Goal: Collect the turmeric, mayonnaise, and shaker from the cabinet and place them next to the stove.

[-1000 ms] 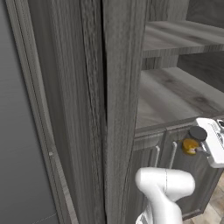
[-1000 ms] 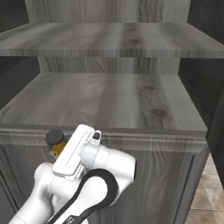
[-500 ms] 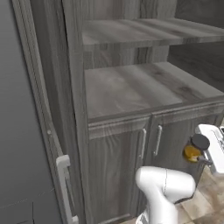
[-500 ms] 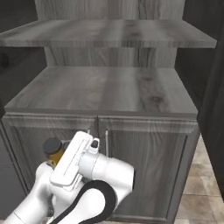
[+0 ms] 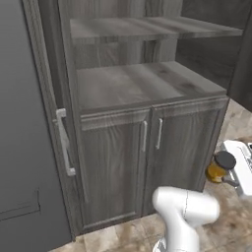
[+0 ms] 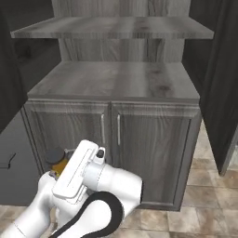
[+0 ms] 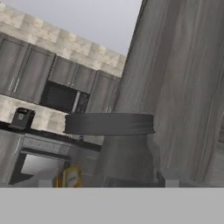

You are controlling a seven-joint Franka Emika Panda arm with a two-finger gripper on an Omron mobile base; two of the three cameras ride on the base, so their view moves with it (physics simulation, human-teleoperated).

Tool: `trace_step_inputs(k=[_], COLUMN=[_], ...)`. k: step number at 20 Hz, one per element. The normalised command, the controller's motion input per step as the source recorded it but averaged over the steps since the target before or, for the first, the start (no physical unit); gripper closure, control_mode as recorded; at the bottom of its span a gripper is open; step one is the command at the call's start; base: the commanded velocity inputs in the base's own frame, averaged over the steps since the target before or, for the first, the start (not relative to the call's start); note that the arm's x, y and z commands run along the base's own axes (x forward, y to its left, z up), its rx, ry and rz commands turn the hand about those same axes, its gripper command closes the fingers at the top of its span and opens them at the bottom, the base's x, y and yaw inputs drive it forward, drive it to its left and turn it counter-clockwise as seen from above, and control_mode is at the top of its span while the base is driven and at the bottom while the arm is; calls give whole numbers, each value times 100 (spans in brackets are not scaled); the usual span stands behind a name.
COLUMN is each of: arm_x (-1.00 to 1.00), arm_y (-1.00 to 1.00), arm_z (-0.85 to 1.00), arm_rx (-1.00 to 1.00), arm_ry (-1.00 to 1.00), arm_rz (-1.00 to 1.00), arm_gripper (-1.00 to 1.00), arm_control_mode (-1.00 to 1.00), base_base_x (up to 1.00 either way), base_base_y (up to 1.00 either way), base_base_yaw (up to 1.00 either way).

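Observation:
My gripper (image 5: 225, 173) is shut on the turmeric (image 5: 220, 167), a small glass jar with a grey lid and yellow-orange powder. It hangs at door height off the cabinet's right front corner. From the right base the turmeric (image 6: 57, 161) peeks out left of the white hand, in front of the left door, in the gripper (image 6: 63, 166). In the hand view the jar's grey lid (image 7: 109, 123) looms between the fingertips of the gripper (image 7: 108, 177). The grey wood-grain cabinet (image 5: 147, 88) (image 6: 116, 81) has bare open shelves and two shut doors. The mayonnaise and shaker are out of view.
A plain grey fridge (image 5: 24, 123) stands left of the cabinet. A dark tall panel (image 6: 223, 93) flanks its right side. Tiled floor (image 6: 209, 190) lies in front. Far off in the hand view are wall cabinets, a microwave (image 7: 61, 97) and an oven front.
Both base views have pulled back from the cabinet, so the camera moved: doors, fridge and floor now show. The turmeric stays in my gripper.

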Motion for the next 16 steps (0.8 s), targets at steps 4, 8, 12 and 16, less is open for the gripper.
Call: trace_step_inputs(k=[4, 8, 12, 16], arm_x=[0, 0, 0, 0], arm_y=[0, 0, 0, 0], arm_z=[0, 0, 0, 0], arm_rx=[0, 0, 0, 0], arm_ry=[0, 0, 0, 0], arm_rz=[0, 0, 0, 0], arm_gripper=[100, 100, 100, 100], arm_control_mode=[100, 100, 100, 100], base_base_x=[-84, -82, -64, -47], base_base_y=[33, 55, 71, 72], base_base_yaw=[14, 21, 26, 29])
